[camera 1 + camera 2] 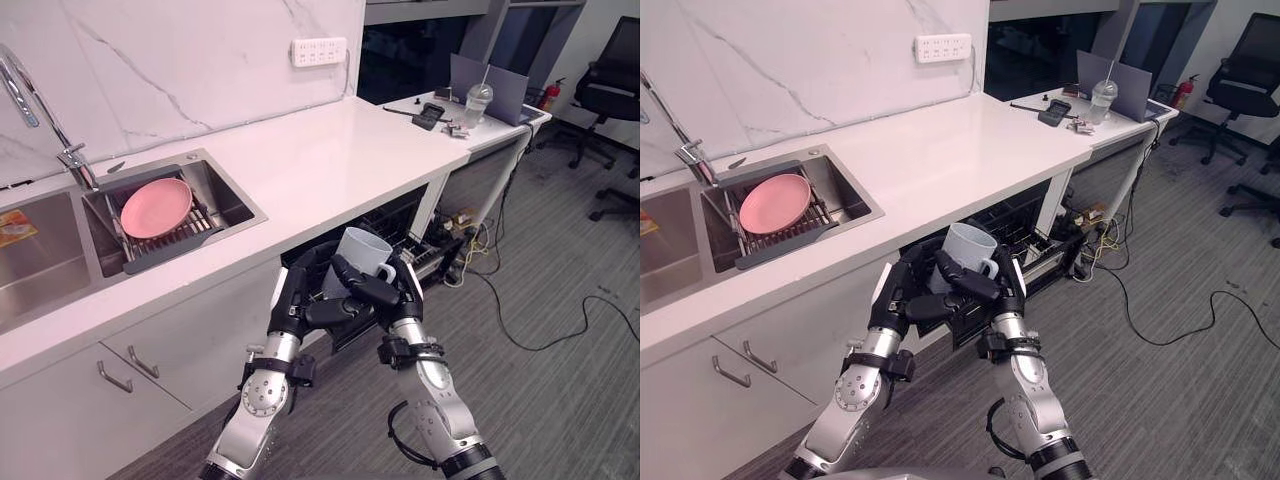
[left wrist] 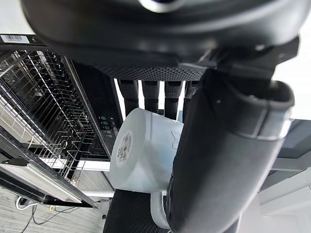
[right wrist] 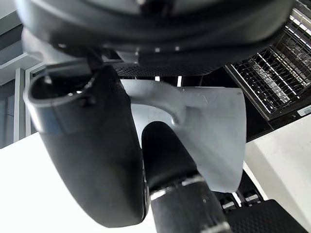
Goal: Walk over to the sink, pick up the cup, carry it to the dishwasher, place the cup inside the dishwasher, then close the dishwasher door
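Cup [image 1: 360, 252] hangs before the open dishwasher [image 1: 402, 224], fingers of left hand [image 1: 300, 296] and right hand [image 1: 392, 292] curled round it; release by the left hand likely follows.

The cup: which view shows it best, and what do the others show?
The left eye view: the cup shows rim, wall and handle, clasped by the left hand and right hand. The right eye view shows the same. The left wrist view gives base and side, the right wrist view handle and wall.
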You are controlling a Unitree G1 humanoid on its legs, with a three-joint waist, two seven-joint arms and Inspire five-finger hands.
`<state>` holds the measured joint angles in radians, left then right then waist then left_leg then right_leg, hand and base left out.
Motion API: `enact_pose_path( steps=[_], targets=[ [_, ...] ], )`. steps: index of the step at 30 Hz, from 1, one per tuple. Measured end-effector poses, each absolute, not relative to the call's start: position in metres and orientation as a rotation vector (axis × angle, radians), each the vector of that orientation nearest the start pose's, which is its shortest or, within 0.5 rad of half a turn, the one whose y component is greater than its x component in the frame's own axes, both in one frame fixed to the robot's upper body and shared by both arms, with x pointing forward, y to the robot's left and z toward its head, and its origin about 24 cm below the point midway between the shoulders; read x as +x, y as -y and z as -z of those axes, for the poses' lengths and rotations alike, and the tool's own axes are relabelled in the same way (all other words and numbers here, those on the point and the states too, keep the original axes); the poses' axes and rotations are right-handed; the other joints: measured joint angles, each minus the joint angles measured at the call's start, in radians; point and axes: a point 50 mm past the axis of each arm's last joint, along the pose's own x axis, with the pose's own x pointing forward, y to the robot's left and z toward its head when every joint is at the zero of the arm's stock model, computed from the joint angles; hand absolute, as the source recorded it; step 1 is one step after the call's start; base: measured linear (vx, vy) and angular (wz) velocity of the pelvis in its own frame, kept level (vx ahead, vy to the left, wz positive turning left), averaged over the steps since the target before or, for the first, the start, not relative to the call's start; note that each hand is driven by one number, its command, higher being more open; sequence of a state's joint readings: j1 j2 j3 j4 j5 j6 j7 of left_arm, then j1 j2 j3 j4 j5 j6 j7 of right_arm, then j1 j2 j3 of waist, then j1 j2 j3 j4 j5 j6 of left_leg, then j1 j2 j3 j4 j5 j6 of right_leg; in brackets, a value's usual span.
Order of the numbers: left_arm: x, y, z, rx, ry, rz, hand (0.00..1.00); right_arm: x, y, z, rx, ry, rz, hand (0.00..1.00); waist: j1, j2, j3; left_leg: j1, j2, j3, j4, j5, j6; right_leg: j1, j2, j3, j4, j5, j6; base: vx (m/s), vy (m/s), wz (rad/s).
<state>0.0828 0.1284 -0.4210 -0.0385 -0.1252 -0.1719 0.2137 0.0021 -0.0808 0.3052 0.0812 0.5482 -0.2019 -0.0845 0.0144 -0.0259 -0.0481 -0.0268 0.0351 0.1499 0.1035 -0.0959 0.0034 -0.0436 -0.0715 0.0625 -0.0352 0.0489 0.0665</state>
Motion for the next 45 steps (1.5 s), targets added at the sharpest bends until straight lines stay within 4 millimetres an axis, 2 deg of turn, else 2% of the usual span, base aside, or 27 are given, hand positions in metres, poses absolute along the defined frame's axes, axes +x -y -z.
enact_pose_path(
  steps=[5, 11, 17, 22, 28, 31, 34, 37, 41, 43, 45],
  targets=[
    [0.218, -0.081, -0.041, -0.085, 0.081, 0.203, 0.9, 0.247, 0.106, -0.035, 0.493, 0.018, -0.12, 0.3, 0.004, -0.005, 0.003, 0.001, -0.001, 0.0, 0.001, 0.0, 0.0, 0.0, 0.0, 0.0, 0.004, 0.0, 0.0, 0.0, 0.0, 0.0],
    [0.215, -0.077, -0.054, -0.124, 0.135, 0.206, 0.9, 0.251, 0.105, -0.052, 0.536, 0.092, -0.103, 0.3, 0.004, -0.011, 0.01, 0.006, 0.0, 0.0, 0.001, -0.001, -0.001, 0.005, 0.0, 0.001, 0.004, 0.0, 0.0, 0.0, 0.0, 0.0],
    [0.219, -0.097, -0.057, -0.126, 0.161, 0.085, 0.9, 0.253, 0.114, -0.065, 0.441, 0.17, -0.049, 0.3, 0.004, -0.013, 0.017, 0.012, 0.0, 0.002, 0.001, -0.002, -0.003, 0.01, 0.0, 0.002, 0.004, 0.0, 0.0, 0.0, 0.0, 0.0],
    [0.22, -0.119, -0.055, -0.112, 0.159, -0.017, 0.9, 0.253, 0.129, -0.071, 0.257, 0.221, 0.036, 0.3, 0.006, -0.009, 0.03, 0.012, 0.0, 0.002, 0.001, -0.003, -0.004, 0.01, 0.0, 0.002, 0.003, -0.001, 0.001, 0.0, 0.0, 0.0],
    [0.217, -0.124, -0.058, -0.118, 0.176, -0.037, 0.9, 0.247, 0.137, -0.081, 0.116, 0.283, 0.07, 0.3, 0.008, -0.008, 0.036, 0.012, 0.0, 0.002, 0.001, -0.005, -0.007, 0.012, 0.0, 0.001, 0.0, -0.001, 0.001, 0.0, 0.0, 0.0],
    [0.214, -0.124, -0.055, -0.121, 0.162, -0.03, 0.9, 0.246, 0.139, -0.08, 0.113, 0.279, 0.076, 0.3, 0.009, -0.007, 0.038, 0.012, 0.0, 0.002, 0.001, -0.005, -0.007, 0.012, 0.0, 0.001, 0.0, -0.001, 0.001, 0.0, 0.0, 0.0],
    [0.21, -0.125, -0.05, -0.12, 0.137, -0.028, 0.9, 0.244, 0.141, -0.076, 0.11, 0.265, 0.083, 0.3, 0.009, -0.002, 0.041, 0.012, 0.0, 0.002, 0.001, -0.006, -0.008, 0.012, 0.0, 0.001, -0.001, -0.001, 0.001, 0.0, 0.0, 0.0],
    [0.205, -0.127, -0.036, -0.115, 0.077, -0.021, 0.9, 0.236, 0.147, -0.065, 0.103, 0.219, 0.104, 0.3, 0.014, 0.003, 0.045, 0.012, 0.0, 0.002, 0.0, -0.006, -0.008, 0.011, 0.0, 0.0, -0.001, -0.001, 0.002, 0.0, 0.0, 0.0],
    [0.192, -0.136, -0.003, -0.118, -0.072, -0.055, 0.9, 0.226, 0.158, -0.051, 0.088, 0.158, 0.142, 0.3, 0.014, 0.008, 0.059, 0.012, 0.001, 0.001, -0.001, -0.006, -0.008, 0.011, 0.0, -0.001, -0.001, -0.002, 0.002, 0.0, 0.0, 0.0],
    [0.178, -0.143, 0.016, -0.127, -0.168, -0.092, 0.9, 0.222, 0.166, -0.041, 0.079, 0.117, 0.177, 0.3, 0.014, 0.008, 0.063, 0.009, 0.0, 0.0, -0.002, -0.006, -0.008, 0.009, -0.001, -0.003, -0.002, -0.003, 0.003, 0.0, 0.0, 0.0],
    [0.172, -0.147, 0.024, -0.126, -0.207, -0.107, 0.9, 0.219, 0.169, -0.036, 0.075, 0.096, 0.191, 0.3, 0.017, 0.008, 0.063, 0.008, 0.0, -0.002, -0.003, -0.006, -0.008, 0.009, -0.001, -0.006, -0.002, -0.004, 0.003, 0.0, 0.0, 0.04]
  ],
)
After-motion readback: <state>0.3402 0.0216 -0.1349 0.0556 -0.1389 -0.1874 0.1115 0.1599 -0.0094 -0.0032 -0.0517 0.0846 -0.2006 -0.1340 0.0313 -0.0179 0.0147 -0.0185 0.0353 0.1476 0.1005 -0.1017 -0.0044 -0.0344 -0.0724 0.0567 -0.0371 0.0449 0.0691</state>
